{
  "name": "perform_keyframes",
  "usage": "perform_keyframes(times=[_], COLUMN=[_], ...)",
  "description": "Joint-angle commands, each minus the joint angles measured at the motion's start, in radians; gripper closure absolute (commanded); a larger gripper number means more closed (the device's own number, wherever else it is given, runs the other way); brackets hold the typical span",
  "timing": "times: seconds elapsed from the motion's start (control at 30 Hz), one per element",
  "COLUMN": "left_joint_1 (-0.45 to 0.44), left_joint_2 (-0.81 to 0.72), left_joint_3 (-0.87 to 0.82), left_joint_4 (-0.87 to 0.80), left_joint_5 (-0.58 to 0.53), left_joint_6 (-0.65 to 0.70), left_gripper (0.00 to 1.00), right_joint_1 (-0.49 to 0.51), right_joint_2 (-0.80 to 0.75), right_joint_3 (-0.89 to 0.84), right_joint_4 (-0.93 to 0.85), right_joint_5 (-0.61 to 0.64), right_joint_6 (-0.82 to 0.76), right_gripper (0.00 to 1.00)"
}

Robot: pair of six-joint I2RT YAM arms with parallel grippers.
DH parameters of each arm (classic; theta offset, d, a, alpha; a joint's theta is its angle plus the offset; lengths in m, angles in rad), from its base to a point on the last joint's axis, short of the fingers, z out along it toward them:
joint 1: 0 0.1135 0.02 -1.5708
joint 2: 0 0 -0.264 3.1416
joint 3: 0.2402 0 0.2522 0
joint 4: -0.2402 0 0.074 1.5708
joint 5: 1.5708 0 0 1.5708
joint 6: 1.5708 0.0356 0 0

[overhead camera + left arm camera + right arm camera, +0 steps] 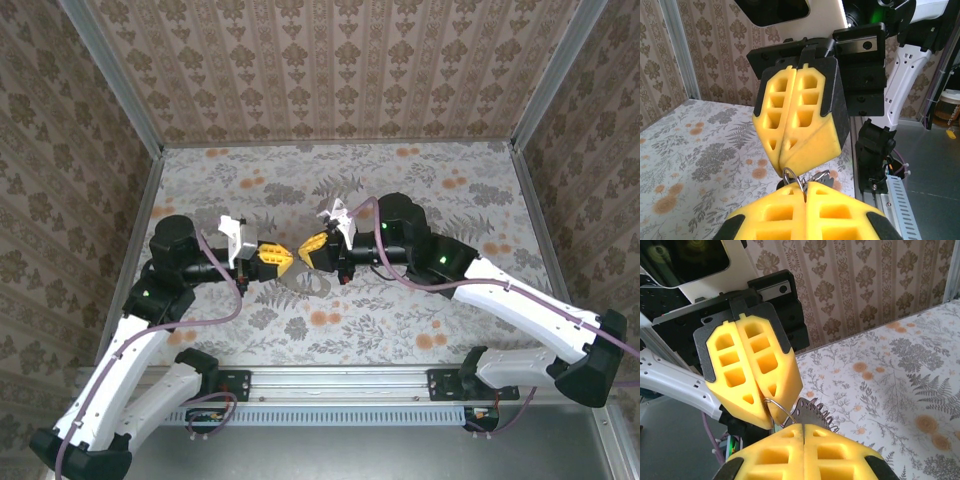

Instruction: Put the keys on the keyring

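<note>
A floral cloth covered the table [450, 300], and patterned wallpaper [330, 70] closed it in on three sides. Over the middle of that surface we saw the two arms meeting tip to tip.

The left gripper [290, 263] reached in from the left with its yellow fingers [770, 215] pressed flat together, leaving no gap along the seam. The right gripper [304, 254] faced it from the right, its fingers [840, 455] closed in the same way.

In both wrist views the keyring [781, 406] showed as a thin grey wire loop. It sat in the narrow space where the two sets of tips met, and each closed pair appeared to pinch part of it. From the left wrist the loop [788, 175] rose out of the left seam to the right gripper's tip.

The keys [812, 412] sat just beside the ring, one dark with a toothed edge. We could not tell whether they were threaded on the loop. The bunch was held clear of the cloth.
</note>
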Motion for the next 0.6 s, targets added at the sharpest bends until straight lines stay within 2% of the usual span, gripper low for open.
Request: perform_keyframes(times=[0.0,0.43,0.57], left_joint_1=[0.001,0.001,0.001], left_joint_2=[-0.039,-0.046,-0.046], left_joint_3=[0.014,0.009,0.01], left_joint_4=[0.08,0.09,0.09], left_joint_5=[0.067,0.063,0.067], left_joint_6=[0.016,0.009,0.008], left_gripper=[1.0,1.0,1.0], right_joint_1=[-0.029,-0.037,-0.037], right_joint_2=[0.028,0.029,0.018], right_joint_3=[0.008,0.011,0.005], right_joint_4=[-0.104,-0.106,-0.094], right_joint_5=[0.042,0.019,0.019], right_joint_6=[0.019,0.02,0.022], right_gripper=[1.0,1.0,0.9])
